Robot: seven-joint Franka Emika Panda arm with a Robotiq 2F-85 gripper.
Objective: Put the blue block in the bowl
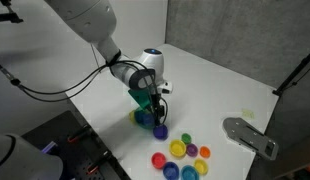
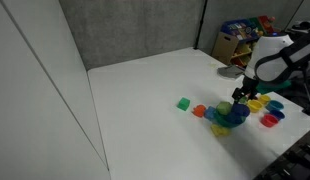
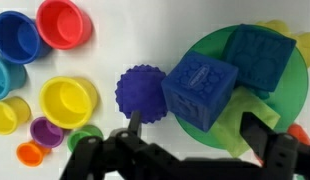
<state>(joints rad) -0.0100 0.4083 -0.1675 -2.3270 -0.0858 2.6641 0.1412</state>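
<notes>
In the wrist view a dark blue block lies tilted over the left rim of the green bowl. A second blue block sits farther inside the bowl. My gripper is open. Its two black fingers stand on either side of the near block without touching it. In both exterior views the gripper hangs right over the bowl. The blocks can be seen there too.
A purple spiky disc lies just left of the bowl. Small red, blue, yellow, purple and orange cups cluster nearby. A green block lies apart. A grey plate sits near the table's edge.
</notes>
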